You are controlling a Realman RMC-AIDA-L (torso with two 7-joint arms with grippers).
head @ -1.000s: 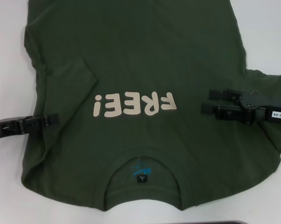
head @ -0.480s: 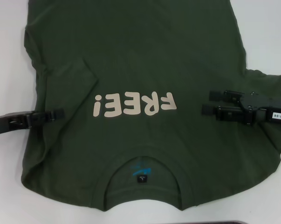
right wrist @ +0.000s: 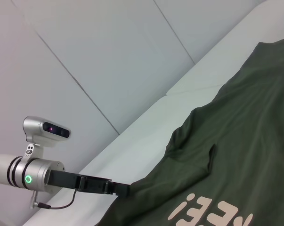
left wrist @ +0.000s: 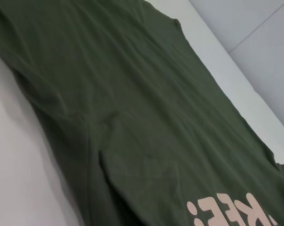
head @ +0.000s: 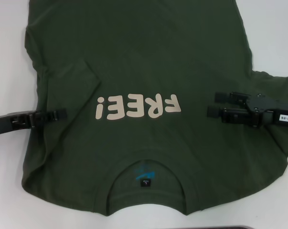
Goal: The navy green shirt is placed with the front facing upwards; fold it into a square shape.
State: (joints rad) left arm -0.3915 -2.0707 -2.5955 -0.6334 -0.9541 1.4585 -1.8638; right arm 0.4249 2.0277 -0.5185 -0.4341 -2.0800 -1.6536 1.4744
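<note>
A plain white table (head: 272,38) shows around the shirt in the head view, its surface smooth and evenly lit without hard shadows. In the right wrist view the white tabletop (right wrist: 203,80) ends at a straight edge, and beyond it stands a pale grey wall (right wrist: 109,52) of large panels crossed by thin dark seams; the left wrist view shows the same grey panelled wall (left wrist: 259,42) past the table edge
</note>
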